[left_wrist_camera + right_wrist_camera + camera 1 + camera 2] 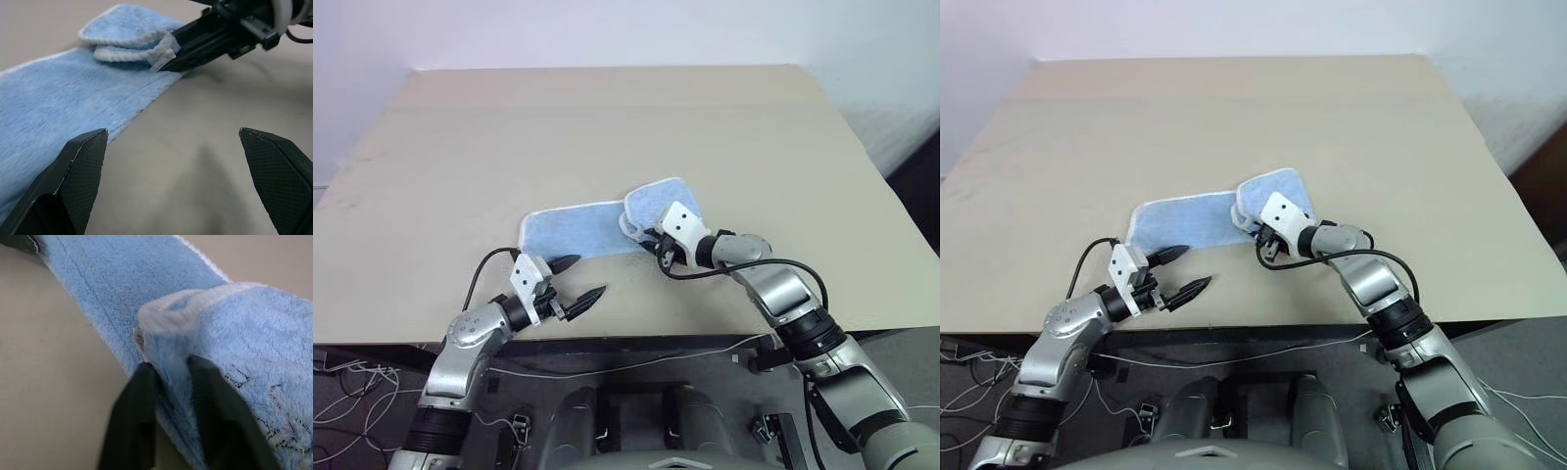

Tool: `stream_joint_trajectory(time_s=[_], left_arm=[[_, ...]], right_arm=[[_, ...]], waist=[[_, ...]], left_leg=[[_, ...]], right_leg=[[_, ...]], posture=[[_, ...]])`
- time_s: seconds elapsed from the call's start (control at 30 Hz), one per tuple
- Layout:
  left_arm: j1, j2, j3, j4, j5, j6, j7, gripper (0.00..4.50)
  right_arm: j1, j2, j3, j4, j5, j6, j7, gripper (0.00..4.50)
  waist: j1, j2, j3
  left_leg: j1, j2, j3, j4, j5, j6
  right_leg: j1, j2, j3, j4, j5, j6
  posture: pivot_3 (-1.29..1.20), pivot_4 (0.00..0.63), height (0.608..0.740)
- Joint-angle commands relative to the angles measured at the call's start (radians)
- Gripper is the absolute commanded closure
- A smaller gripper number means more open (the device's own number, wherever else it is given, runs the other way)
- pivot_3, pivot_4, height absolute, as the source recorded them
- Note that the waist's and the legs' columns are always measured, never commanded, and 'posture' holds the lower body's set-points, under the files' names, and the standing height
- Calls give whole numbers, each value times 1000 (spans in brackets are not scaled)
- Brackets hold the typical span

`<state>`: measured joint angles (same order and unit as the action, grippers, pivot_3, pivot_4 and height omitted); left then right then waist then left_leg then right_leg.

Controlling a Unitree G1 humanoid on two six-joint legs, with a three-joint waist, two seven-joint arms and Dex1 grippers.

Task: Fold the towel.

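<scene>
Right claw (168, 382) pinching folded towel (587, 228) edge; left claw (579, 281) spread wide, empty, above bench (607, 127). Best to lay fold flat, edges aligned, before letting go.

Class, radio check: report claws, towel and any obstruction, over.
Left claw open, holding nothing, near the towel's edge. Right claw astride the towel's folded-over end. Towel partly folded on the table. No obstruction.
</scene>
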<state>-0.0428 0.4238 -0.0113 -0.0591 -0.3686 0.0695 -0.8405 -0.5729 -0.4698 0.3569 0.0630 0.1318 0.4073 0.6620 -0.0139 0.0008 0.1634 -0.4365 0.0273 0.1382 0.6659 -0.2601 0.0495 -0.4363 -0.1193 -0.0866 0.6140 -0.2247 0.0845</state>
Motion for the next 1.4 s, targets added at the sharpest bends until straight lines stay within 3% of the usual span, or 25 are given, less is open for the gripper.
stream_joint_trajectory(time_s=[0.03,0.07,0.27,0.37,0.6,0.73,0.93,1.13,1.4], left_arm=[[25,-6,54,-83,-62,43,36,0],[36,-18,69,-106,-87,69,62,0],[88,-73,110,-213,-180,202,177,0],[158,-112,131,-296,-243,298,282,0],[200,-206,210,-428,-433,428,465,0],[229,-243,237,-466,-491,480,585,0],[241,-264,261,-493,-567,529,699,0],[252,-367,315,-487,-822,555,892,0],[118,-425,366,-346,-901,498,1134,0]], right_arm=[[20,-23,-116,-110,56,-11,30,1953],[31,-28,-161,-140,98,-1,45,1642],[51,-14,-312,-202,252,71,81,1642],[-38,44,-342,-20,251,73,40,2229],[-168,157,-267,327,106,-130,29,4485],[-210,225,-200,550,7,-257,31,4485],[-195,254,-178,620,-41,-311,62,4485],[-183,253,-252,453,34,-262,82,4485],[-179,213,-305,339,61,-188,65,4485]], waist=[[0,0,0],[0,0,0],[0,0,0],[-7,0,0],[1,-1,0],[-4,-1,0],[-4,-2,0],[-4,-2,0],[1,-2,0]], left_leg=[[-1,0,0,0,0,0],[-2,0,0,0,0,0],[-3,0,-1,1,0,0],[-3,0,-1,1,1,0],[-3,0,-1,1,1,-1],[-3,-1,-1,2,4,-5],[-1,-1,-1,2,4,-6],[1,0,-2,1,4,-6],[2,-1,-3,2,3,-3]], right_leg=[[-1,0,0,0,0,0],[-2,0,0,0,0,0],[-2,0,0,0,1,1],[-2,1,-1,0,1,1],[-2,2,-1,2,1,1],[-1,2,-1,2,1,1],[2,3,-1,1,1,1],[3,2,-1,1,1,1],[4,2,-2,1,1,1]], posture=[[0,150,740],[0,150,740],[0,150,740],[0,150,740],[0,150,740],[0,150,740],[0,150,740],[0,150,740],[0,150,740]])
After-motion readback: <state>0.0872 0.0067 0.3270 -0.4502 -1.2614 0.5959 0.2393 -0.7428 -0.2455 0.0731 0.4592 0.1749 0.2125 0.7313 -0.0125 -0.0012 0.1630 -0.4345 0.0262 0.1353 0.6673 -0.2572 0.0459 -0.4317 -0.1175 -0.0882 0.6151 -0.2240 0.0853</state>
